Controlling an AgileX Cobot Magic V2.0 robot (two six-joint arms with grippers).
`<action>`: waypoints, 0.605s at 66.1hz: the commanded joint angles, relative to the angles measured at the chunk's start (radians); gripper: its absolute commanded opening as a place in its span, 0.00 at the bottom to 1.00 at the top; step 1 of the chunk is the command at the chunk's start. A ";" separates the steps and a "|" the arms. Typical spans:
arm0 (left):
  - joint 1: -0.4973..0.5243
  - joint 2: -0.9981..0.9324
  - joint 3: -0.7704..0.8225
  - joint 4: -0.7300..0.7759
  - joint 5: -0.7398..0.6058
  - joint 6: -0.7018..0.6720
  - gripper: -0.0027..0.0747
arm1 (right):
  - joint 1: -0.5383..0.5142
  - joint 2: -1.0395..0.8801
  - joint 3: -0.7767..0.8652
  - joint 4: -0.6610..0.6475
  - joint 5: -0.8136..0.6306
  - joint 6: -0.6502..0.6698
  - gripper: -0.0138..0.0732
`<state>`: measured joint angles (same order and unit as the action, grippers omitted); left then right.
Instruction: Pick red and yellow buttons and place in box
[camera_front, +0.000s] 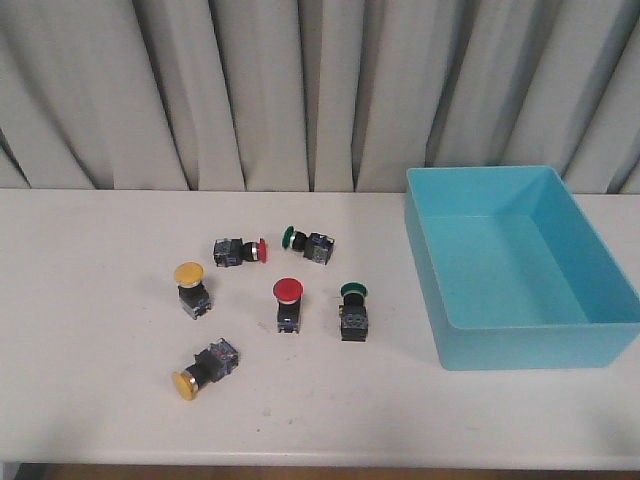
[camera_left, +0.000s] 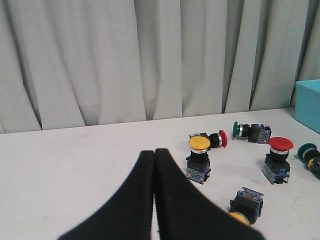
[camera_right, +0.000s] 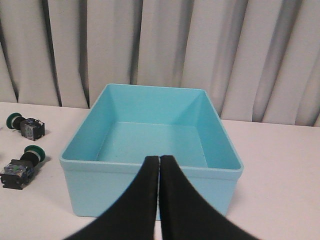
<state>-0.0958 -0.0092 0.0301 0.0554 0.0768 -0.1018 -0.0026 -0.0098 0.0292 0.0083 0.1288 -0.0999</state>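
Observation:
Two yellow buttons sit on the white table: one upright (camera_front: 191, 287) (camera_left: 199, 159), one lying on its side (camera_front: 204, 369) (camera_left: 246, 206). A red button stands upright (camera_front: 289, 304) (camera_left: 278, 159), and another red one lies on its side (camera_front: 241, 251) (camera_left: 212, 139). The turquoise box (camera_front: 520, 268) (camera_right: 150, 150) stands at the right and holds nothing. My left gripper (camera_left: 153, 154) is shut and holds nothing, short of the buttons. My right gripper (camera_right: 159, 160) is shut and holds nothing, in front of the box's near wall. Neither gripper shows in the front view.
Two green-capped buttons are among the others: both lying down (camera_front: 308, 242) (camera_left: 250, 131) (camera_right: 25, 125). A grey curtain (camera_front: 300, 90) hangs behind the table. The table's front edge (camera_front: 300, 463) runs close below the buttons.

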 joint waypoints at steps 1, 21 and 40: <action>-0.003 -0.016 0.045 -0.001 -0.077 -0.001 0.03 | -0.004 -0.008 0.007 -0.002 -0.078 -0.008 0.16; -0.003 -0.016 0.045 -0.001 -0.077 -0.001 0.03 | -0.004 -0.008 0.007 -0.002 -0.078 -0.008 0.16; -0.003 -0.016 0.041 -0.003 -0.090 -0.003 0.03 | -0.004 -0.008 0.006 -0.003 -0.091 -0.008 0.16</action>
<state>-0.0958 -0.0092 0.0301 0.0569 0.0748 -0.0997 -0.0026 -0.0098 0.0292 0.0083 0.1288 -0.0999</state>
